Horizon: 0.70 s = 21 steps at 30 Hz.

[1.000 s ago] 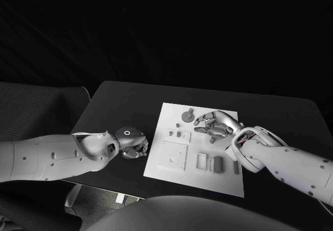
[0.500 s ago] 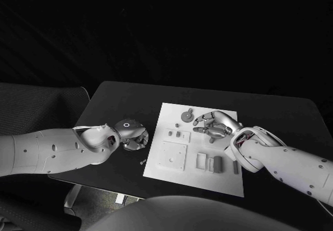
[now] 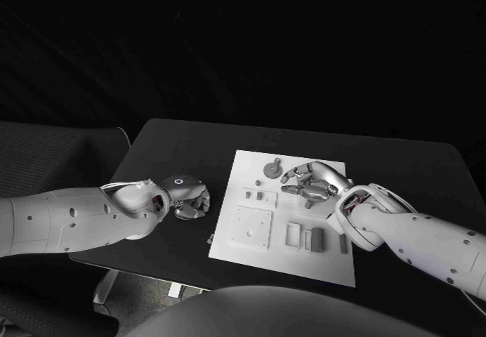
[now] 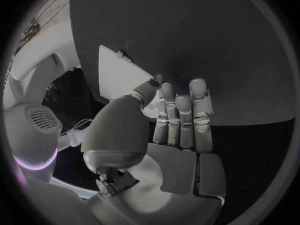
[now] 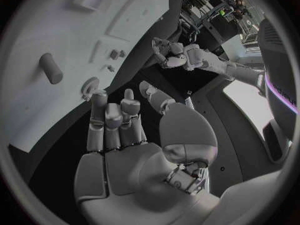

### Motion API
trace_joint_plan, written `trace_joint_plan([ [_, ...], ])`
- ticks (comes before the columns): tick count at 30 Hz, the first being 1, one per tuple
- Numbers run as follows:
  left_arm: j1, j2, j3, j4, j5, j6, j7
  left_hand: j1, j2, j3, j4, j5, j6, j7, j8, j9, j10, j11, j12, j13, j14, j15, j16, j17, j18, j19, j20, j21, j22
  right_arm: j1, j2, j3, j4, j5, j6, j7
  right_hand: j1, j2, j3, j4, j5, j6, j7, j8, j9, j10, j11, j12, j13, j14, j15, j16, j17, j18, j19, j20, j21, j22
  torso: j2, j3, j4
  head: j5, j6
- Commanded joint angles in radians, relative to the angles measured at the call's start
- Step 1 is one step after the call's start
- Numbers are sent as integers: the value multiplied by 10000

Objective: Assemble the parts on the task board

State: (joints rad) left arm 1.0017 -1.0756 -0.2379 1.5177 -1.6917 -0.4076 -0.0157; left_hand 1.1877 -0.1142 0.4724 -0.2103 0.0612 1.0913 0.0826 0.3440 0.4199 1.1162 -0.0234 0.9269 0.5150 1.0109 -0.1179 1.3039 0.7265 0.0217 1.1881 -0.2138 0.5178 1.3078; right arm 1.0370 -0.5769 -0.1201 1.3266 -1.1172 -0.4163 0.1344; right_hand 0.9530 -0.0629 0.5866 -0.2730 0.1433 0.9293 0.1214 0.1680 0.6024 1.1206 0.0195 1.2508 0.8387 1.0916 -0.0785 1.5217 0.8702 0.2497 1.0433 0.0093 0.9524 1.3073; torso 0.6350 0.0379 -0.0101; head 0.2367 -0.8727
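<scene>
Hands apart: left off the board, right above it

Left hand [image 3: 187,203] in the head view hovers over black table [image 3: 182,151] at nine o'clock of the matte white task board [image 3: 304,263], fingers curled, contents hard to judge; a small part [image 3: 210,236] lies off the board's edge. Right hand [image 3: 314,181], metallic, hangs spread over the board's upper half, hiding pieces beneath. Left wrist view: left hand [image 4: 169,130] fingers curled, together, holding nothing. Right wrist view: right hand [image 5: 125,135] released, fingers apart, above a stubby grey cylinder [image 5: 51,68].
</scene>
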Motion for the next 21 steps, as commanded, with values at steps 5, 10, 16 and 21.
trace_joint_plan([
  [5, 9, -192, -4, 270, 1053, 669, 668, -106, -911, -208, -334, 0, -672, 257, -351, -120, -731, 268, -348, -97, -545, 242, -403, -153, 31, -512, 203, -384, 99, -7, 1, 2, 41, -78, 143, 70, -73, -10, 41, 5, 40, -122, 189, 48, -14, 17, 72, 70, 6, 91, 9, 24, 4, 121, 52, 9, -49, 20, -1, 2, -2, 40, 1],
  [10, 6, -325, -7, 525, 1002, 817, 514, -857, -1655, -736, -270, 2, -1197, 485, -592, -215, -1037, 466, -408, -93, -720, 387, -474, -185, 118, -587, 335, -606, 29, -7, -10, 1, 40, -78, 141, 60, -72, -13, 41, 1, 40, -123, 189, 48, -15, 17, 72, 70, 6, 91, 8, 24, 4, 121, 52, 8, -49, 20, 1, -4, 5, 49, 1],
  [16, 0, -411, -10, 803, 936, 1123, 346, -1145, -1795, -1049, -434, 2, -1565, 622, -744, -281, -1338, 591, -407, -54, -883, 504, -506, -187, 195, -655, 452, -778, -10, -7, 2, 1, 38, -79, 143, 60, -72, -13, 41, -2, 40, -125, 189, 49, -16, 17, 73, 71, 5, 90, 8, 24, 4, 121, 52, 8, -49, 21, 0, -1, 10, 75, 1],
  [21, -18, -402, -13, 905, 932, 1212, 289, -1198, -1792, -1127, -551, 12, -1698, 681, -781, -296, -1504, 651, -345, 0, -978, 567, -498, -173, 243, -674, 520, -862, -16, -7, 10, 1, 29, -79, 149, 63, -73, -13, 41, -4, 40, -127, 190, 50, -17, 17, 73, 71, 5, 90, 8, 24, 4, 121, 52, 8, -49, 21, 4, -3, -2, 89, 1],
])
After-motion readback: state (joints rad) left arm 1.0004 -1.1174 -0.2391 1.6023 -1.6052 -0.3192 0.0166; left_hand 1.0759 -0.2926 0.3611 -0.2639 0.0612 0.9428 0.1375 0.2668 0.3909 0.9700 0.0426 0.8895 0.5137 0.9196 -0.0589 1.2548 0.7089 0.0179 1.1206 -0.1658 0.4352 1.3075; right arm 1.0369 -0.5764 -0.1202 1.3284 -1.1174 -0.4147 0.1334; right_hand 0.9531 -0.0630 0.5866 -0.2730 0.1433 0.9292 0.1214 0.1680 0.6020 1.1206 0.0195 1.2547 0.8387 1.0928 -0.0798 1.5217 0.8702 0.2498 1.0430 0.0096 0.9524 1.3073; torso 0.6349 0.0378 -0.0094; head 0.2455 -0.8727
